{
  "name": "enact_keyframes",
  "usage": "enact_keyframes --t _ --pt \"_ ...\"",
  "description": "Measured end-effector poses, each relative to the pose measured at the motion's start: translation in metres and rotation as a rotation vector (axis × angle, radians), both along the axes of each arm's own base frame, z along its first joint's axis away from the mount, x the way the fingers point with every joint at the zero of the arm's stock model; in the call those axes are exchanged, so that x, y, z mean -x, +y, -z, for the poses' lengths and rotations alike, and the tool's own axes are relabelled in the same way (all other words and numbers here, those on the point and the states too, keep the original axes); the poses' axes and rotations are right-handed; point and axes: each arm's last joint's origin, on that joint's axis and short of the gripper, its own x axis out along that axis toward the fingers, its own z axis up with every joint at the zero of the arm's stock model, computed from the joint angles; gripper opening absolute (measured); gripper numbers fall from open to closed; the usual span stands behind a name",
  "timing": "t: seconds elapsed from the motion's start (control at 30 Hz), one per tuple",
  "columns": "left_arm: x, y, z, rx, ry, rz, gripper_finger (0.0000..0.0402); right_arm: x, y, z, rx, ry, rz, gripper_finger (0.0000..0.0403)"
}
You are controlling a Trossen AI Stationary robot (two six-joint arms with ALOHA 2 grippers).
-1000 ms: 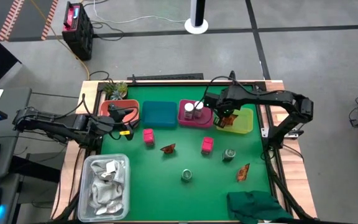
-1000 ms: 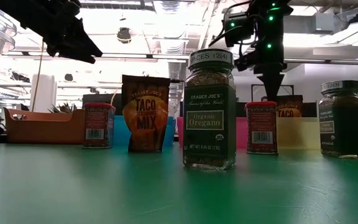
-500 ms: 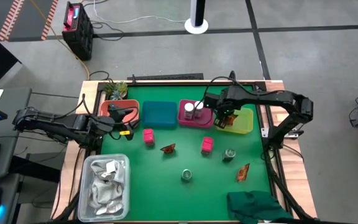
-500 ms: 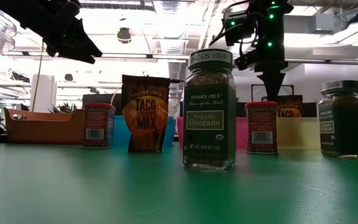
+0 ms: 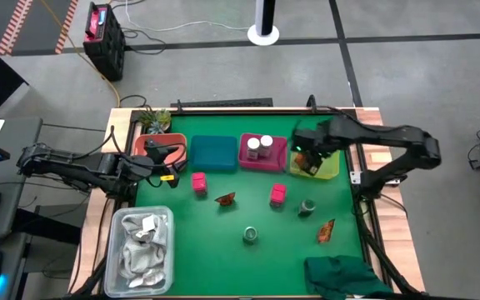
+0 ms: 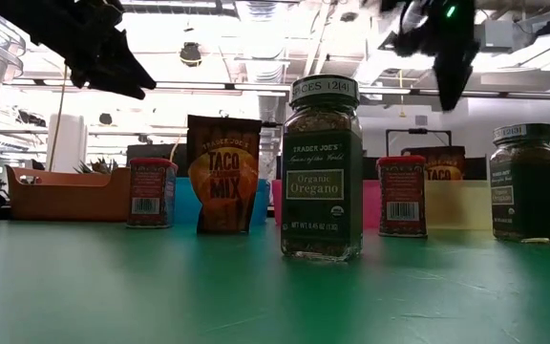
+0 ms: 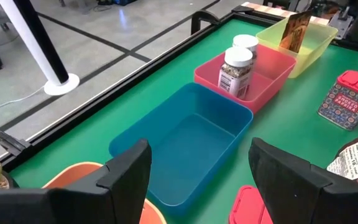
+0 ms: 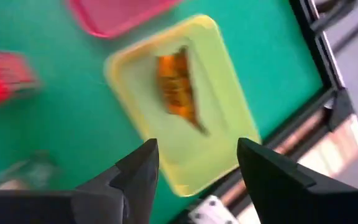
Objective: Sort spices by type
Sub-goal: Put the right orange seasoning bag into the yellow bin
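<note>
My right gripper (image 5: 306, 155) (image 8: 197, 155) hovers open and empty above the yellow bin (image 5: 330, 167). One orange-brown packet (image 8: 178, 90) stands on edge inside that bin. Two white-capped jars (image 5: 259, 146) stand in the pink bin (image 7: 272, 78). On the green mat stand two pink blocks (image 5: 198, 182) (image 5: 277, 194) and two greenish glass jars (image 5: 250, 236) (image 5: 307, 207). Two more packets (image 5: 225, 198) (image 5: 326, 231) rest there too. My left gripper (image 5: 162, 153) (image 7: 197, 162) waits open above the orange bin (image 5: 148, 143), beside the blue bin (image 5: 213, 153).
A clear tub (image 5: 144, 250) of white wrappers sits at the mat's near left corner. A dark green cloth (image 5: 344, 279) lies at the near right corner. A small plant (image 5: 152, 122) stands at the far left. The mat's middle has open room between the scattered items.
My right gripper has risen from just above the packet in the yellow bin and drawn back toward the table's right edge. The packet has stayed in the bin.
</note>
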Motion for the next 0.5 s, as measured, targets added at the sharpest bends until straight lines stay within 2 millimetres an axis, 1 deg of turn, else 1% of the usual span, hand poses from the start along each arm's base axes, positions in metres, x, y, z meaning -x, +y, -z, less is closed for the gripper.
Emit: enact_keyframes --t 0.1,0.2,0.37,0.5 --pt "0.0 0.0 0.0 0.008 -0.006 -0.003 0.0256 0.01 0.031 -0.012 -0.04 -0.119 -0.032 0.0249" --pt "0.0 0.0 0.0 0.01 -0.009 -0.004 0.0256 0.018 0.065 -0.017 -0.086 -0.2 -0.037 0.0248" --pt "-0.001 0.0 -0.002 0.018 -0.039 -0.007 0.0256 0.026 0.111 -0.013 -0.175 -0.257 0.163 0.0248" --pt "-0.002 0.0 -0.004 0.02 -0.062 -0.006 0.0256 0.029 0.144 -0.003 -0.272 -0.188 0.217 0.0248"
